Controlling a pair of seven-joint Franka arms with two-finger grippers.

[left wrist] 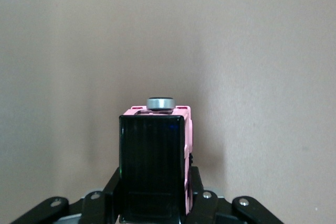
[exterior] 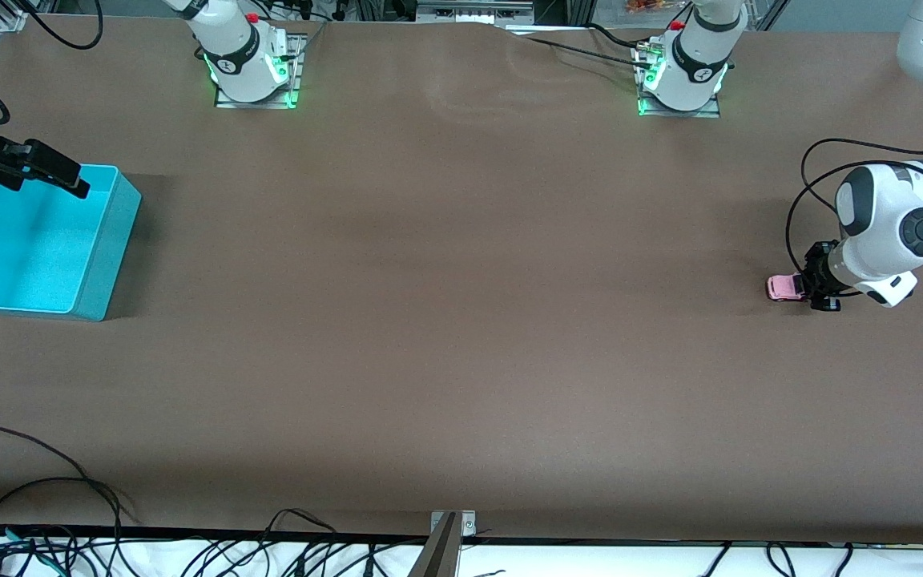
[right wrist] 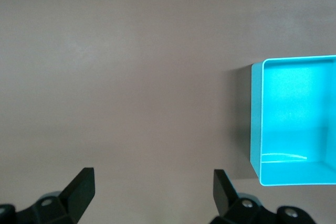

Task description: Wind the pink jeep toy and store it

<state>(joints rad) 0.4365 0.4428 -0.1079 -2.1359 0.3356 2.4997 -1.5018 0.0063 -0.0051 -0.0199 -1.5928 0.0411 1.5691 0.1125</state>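
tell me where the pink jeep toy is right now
In the front view the pink jeep toy sits at the left arm's end of the table, clamped in the left pincer, far from the turquoise bin.

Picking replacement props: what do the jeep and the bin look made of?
Pink jeep toy: likely hard molded plastic, with a glossy black roof that mirrors light and matte pink sides; the spare wheel's rim looks metallic. Turquoise bin: likely plastic, thin uniform walls with a soft sheen inside.
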